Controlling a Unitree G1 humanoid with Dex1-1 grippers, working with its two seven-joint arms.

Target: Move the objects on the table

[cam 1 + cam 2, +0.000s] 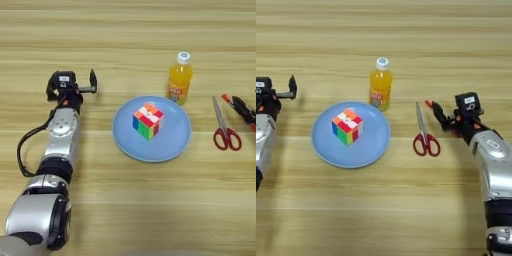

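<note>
Cube on the plate, your pincers out at either side of the surface point(406, 215).

Nearest you, the puzzle cube point(347, 126) sat on the blue plate point(326, 150); scissors point(424, 132) lay at its 3 o'clock. Your right pincer point(438, 114) was opening by the red pen point(429, 104). Your left pincer point(71, 82) stood open, empty, at 9 o'clock. Farthest, the juice bottle point(380, 84) stood upright at 1 o'clock.

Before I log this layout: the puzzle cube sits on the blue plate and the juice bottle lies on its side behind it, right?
Not quite. The juice bottle stands upright behind the blue plate, white cap up, as the right eye view shows. The puzzle cube does sit on the plate.
</note>
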